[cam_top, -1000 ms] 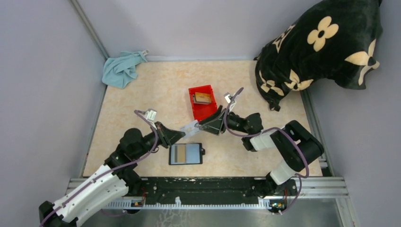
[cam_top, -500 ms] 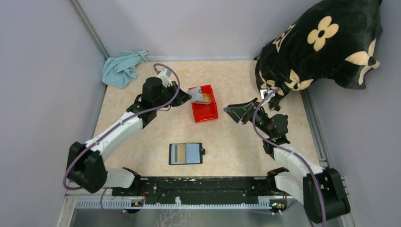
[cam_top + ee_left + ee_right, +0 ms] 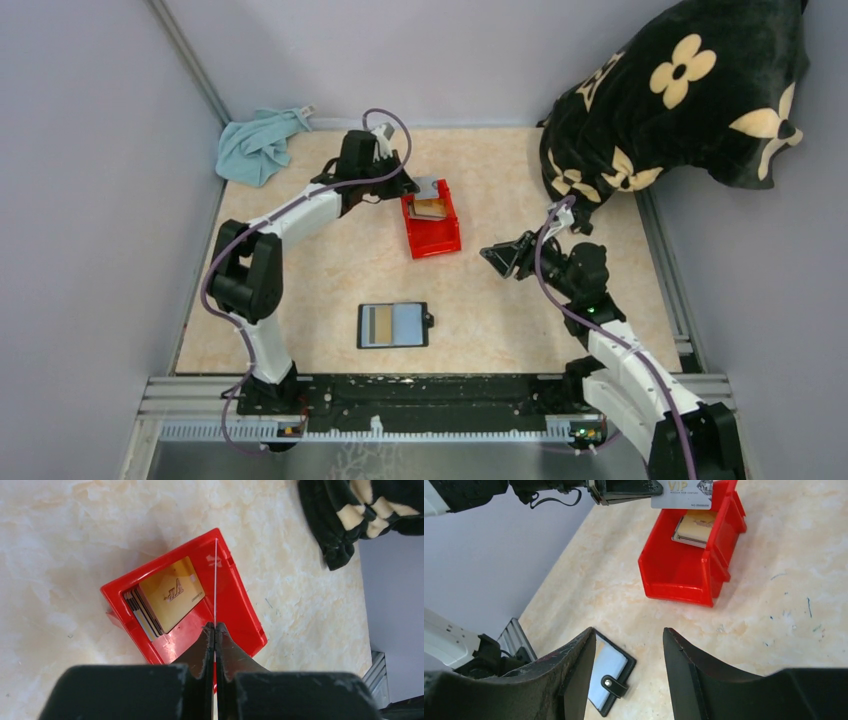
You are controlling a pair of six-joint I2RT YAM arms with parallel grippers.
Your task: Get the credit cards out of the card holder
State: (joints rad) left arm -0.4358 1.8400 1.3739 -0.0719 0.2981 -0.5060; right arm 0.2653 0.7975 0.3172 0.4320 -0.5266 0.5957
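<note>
The card holder (image 3: pixel 393 325) lies open and flat on the table, blue inside with a tan card in its left half; the right wrist view shows its snap strap (image 3: pixel 614 684). My left gripper (image 3: pixel 408 190) is shut on a pale credit card (image 3: pixel 681 495), which hangs above the red bin (image 3: pixel 436 240). In the left wrist view that card (image 3: pixel 215 580) is edge-on between the closed jaws (image 3: pixel 215 626). A gold card (image 3: pixel 172 592) tops several cards stacked in the bin. My right gripper (image 3: pixel 492 253) hovers open and empty, right of the bin.
A blue cloth (image 3: pixel 258 145) sits in the back left corner. A big black cushion with cream flowers (image 3: pixel 680 90) fills the back right corner. Grey walls close in the table on the left, right and back.
My left arm has swung from beside the card holder to the red bin, carrying the card. The right arm has drawn back to the right, its jaws a little narrower.
</note>
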